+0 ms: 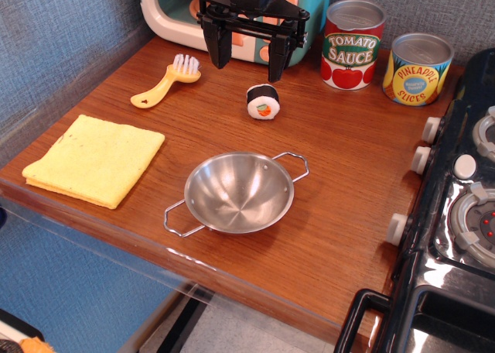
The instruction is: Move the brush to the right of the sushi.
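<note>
The end effector (247, 61) hangs over the far part of the wooden desk (348, 183), in front of a toy oven (174, 12). Its two black fingers (219, 49) are spread wide apart and hold nothing.

The brush (166, 81) lies flat on the desk to the left of the end effector and slightly nearer, clear of the left finger. Its white bristled head points far and right; its handle with the heart cutout points near and left.

The sushi (263, 101) rests on the desk just nearer than the end effector, roughly below the gap between the fingers and toward the right one, apart from them. The brush is well to the left of the sushi.

Right of the end effector stand a tomato sauce can (352, 45) and a pineapple slices can (417, 69). Nearer lie a steel bowl (239, 193) with two wire handles and a folded yellow cloth (96, 159) at the left. A toy stove (464, 206) borders the desk on the right.
</note>
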Robot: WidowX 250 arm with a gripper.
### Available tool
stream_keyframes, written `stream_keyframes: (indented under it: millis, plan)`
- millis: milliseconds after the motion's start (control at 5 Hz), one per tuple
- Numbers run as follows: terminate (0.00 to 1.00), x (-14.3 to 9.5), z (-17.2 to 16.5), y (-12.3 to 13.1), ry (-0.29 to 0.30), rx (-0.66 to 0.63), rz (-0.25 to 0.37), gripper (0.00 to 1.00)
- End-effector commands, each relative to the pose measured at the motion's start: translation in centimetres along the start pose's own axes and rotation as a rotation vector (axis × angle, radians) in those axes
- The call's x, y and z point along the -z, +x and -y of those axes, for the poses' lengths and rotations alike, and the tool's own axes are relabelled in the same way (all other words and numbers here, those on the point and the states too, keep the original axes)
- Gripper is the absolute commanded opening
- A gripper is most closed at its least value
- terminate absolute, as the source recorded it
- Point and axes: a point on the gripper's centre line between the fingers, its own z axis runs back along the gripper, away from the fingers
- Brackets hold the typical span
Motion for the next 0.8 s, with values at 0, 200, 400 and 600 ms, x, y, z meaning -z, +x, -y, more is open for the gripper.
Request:
stream_keyframes:
  millis: [0, 200, 400, 600]
  plan:
    - [0.0, 0.0, 0.0, 0.0, 0.0, 0.0, 0.0, 1.0]
    - [0.0, -0.6, -1.5, -0.2, -0.003, -0.047, -0.011, 1.0]
    - [0.0, -0.4, -4.3, 0.3, 0.057, -0.025, 0.004, 1.0]
    - [0.0, 1.1, -8.0, 0.9, 0.064, 0.013, -0.003, 1.0]
